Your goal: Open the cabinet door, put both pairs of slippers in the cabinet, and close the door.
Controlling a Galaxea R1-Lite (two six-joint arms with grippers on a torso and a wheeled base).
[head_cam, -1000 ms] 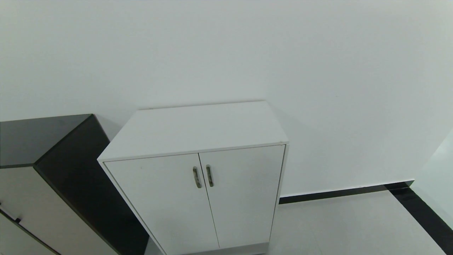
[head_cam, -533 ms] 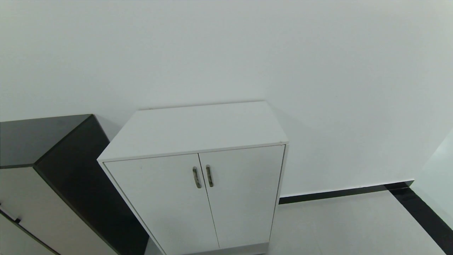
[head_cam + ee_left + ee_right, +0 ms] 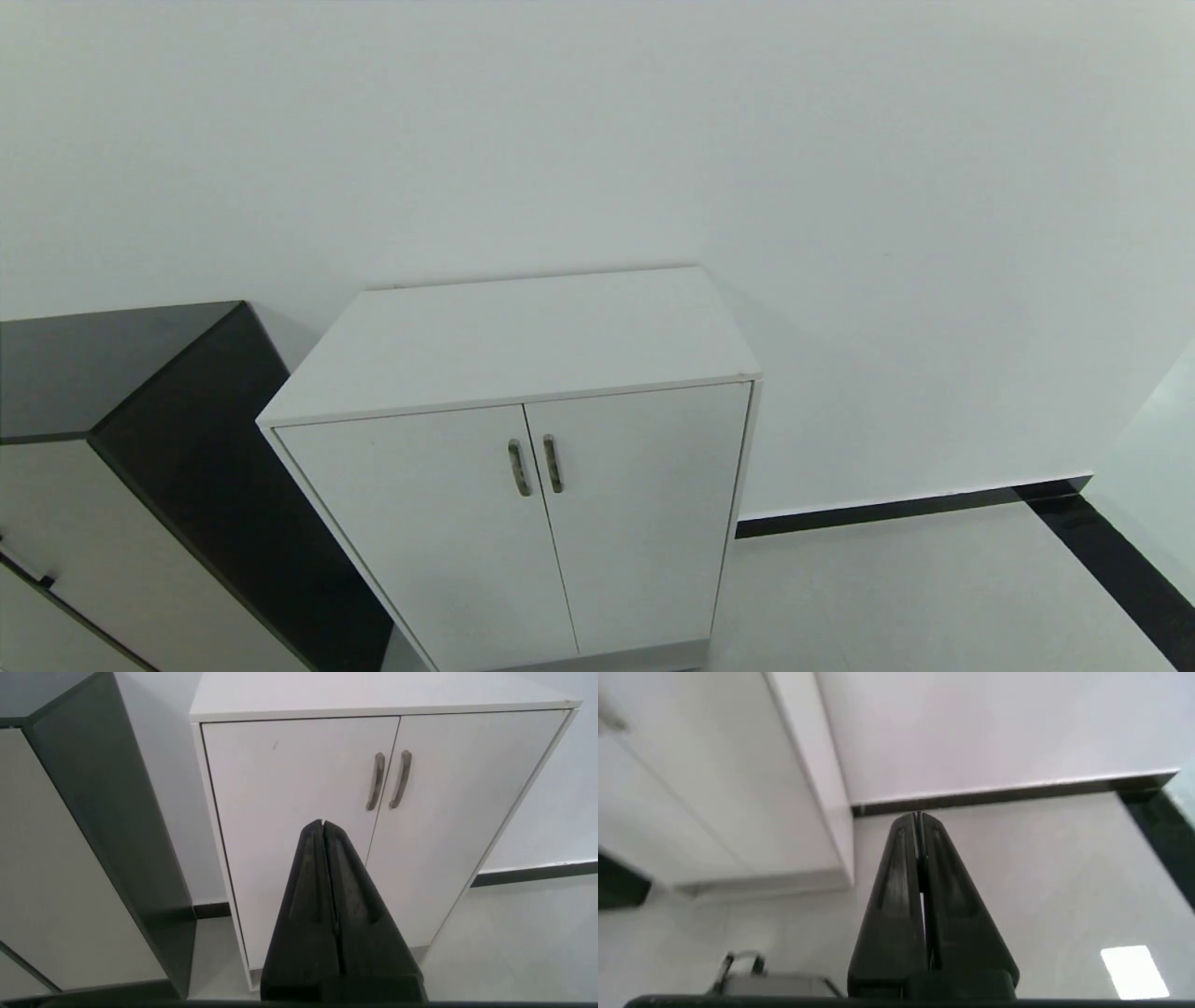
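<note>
The white two-door cabinet (image 3: 523, 336) stands against the wall (image 3: 840, 187), just beside a black-sided cabinet (image 3: 187, 439) on the robot's left. Both doors are fully closed. The left door handle (image 3: 519, 467) and the right door handle (image 3: 553, 463) sit upright, side by side at the centre seam. The left gripper (image 3: 324, 826) faces the cabinet front, apart from it, jaws pressed together, holding nothing. The right gripper (image 3: 920, 819) hangs above the floor (image 3: 1046, 877) near the cabinet's lower corner, jaws likewise together and empty. A black skirting strip (image 3: 887, 511) runs along the wall base
</note>
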